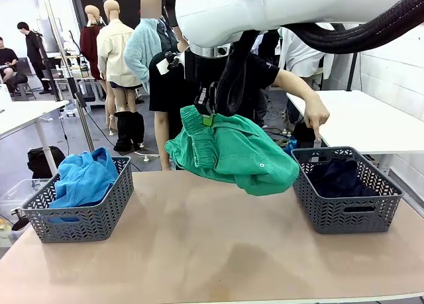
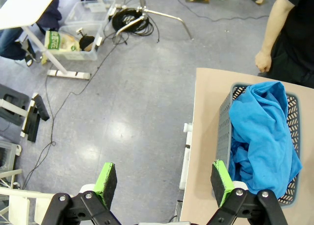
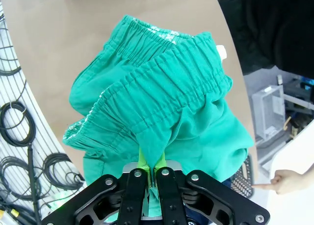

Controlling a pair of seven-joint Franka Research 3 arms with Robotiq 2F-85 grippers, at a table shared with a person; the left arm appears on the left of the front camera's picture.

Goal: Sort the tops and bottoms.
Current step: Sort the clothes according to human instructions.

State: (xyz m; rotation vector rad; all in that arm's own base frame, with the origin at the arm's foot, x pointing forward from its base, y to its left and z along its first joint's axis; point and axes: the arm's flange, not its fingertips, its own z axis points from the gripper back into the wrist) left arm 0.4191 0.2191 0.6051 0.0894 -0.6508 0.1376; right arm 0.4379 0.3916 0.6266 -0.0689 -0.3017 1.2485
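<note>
Above the counter, left of the trousers' basket, green shorts hang clamped in the right jaws for sorting; a person's hand points there; left jaws gape apart.

The place looks like a robot lab or testing room. The floor is bare grey concrete, with loose cables and a light stand's legs on it. White tables stand around, and a plastic box with small things sits under one. Far left, people sit and stand at other tables.
</note>
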